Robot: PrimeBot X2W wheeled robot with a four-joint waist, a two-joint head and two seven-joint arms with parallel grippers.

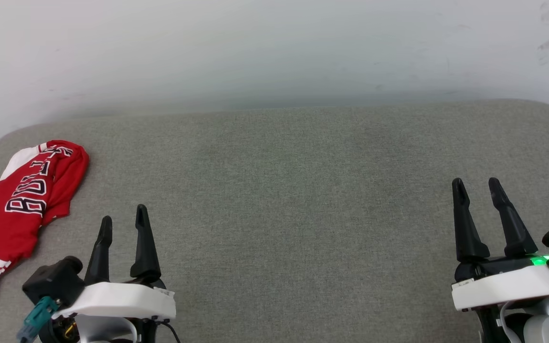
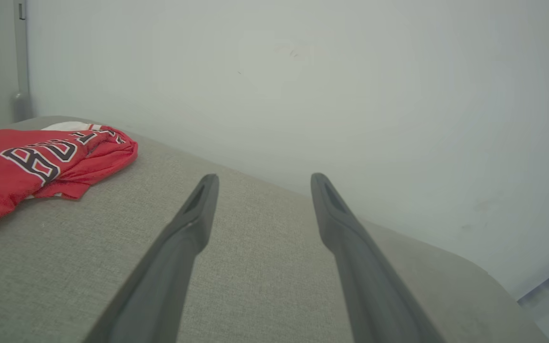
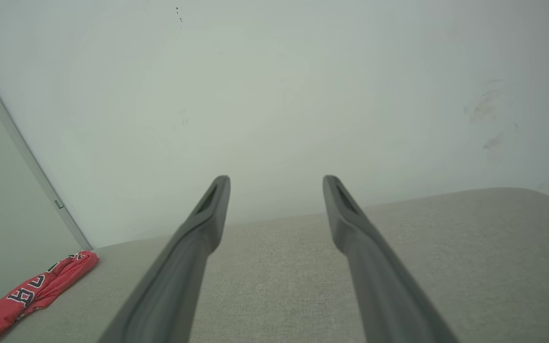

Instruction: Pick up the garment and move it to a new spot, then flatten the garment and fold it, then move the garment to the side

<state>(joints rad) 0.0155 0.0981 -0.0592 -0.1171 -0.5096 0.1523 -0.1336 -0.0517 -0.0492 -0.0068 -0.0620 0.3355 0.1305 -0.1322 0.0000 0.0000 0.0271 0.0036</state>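
Grey woven fabric surface (image 1: pixel 274 214), a crumpled red jersey (image 1: pixel 17 200) lettered "BULLS" at our left edge.
Our left gripper (image 1: pixel 124 213) and right gripper (image 1: pixel 475 181) hold nothing, fingers spread.

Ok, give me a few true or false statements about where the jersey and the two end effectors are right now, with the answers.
1. The garment lies bunched at the left end of the grey cushion. True.
2. The left end effector grips the garment. False: it stands open, apart from it.
3. The right end effector is open and empty. True.
4. The garment is blue. False: it is red and white.
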